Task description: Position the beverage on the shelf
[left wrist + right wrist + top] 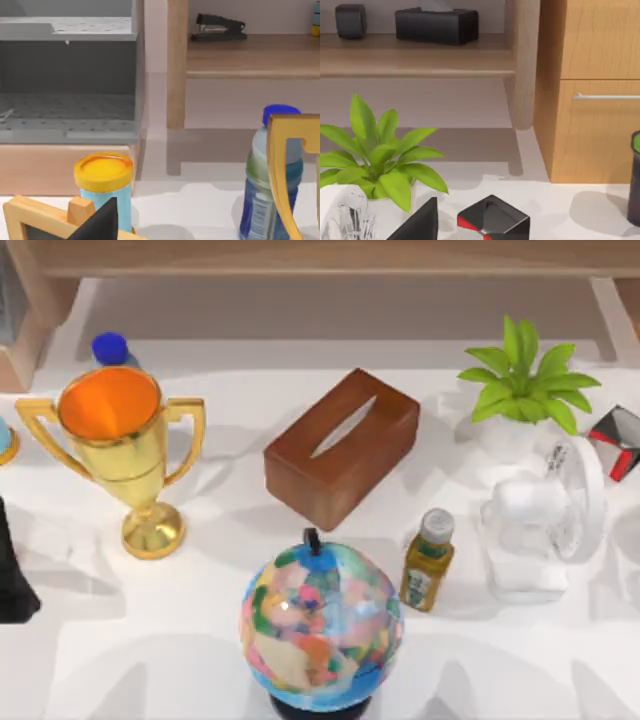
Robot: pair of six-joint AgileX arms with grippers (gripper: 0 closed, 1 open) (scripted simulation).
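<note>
The shelf (320, 258) is a long light-brown board along the table's far edge, with a wooden upright (176, 65); it also appears in the right wrist view (415, 60). A blue-capped drink bottle (110, 348) stands at the far left behind a gold trophy (125, 450), and is seen close up in the left wrist view (270, 175). A small amber bottle with a grey cap (428, 560) stands right of the globe. I cannot tell which bottle is the beverage. My left gripper (100, 225) hangs low at the left edge. My right gripper (420, 225) is near the plant.
A brown tissue box (340, 448) lies mid-table, with a globe (320, 625) in front. A plant (525, 390), white fan (545, 525) and red-black cube (618, 440) crowd the right. A stapler (217, 27) and black tissue box (436, 25) sit on the shelf. A wooden cabinet (595, 100) stands far right.
</note>
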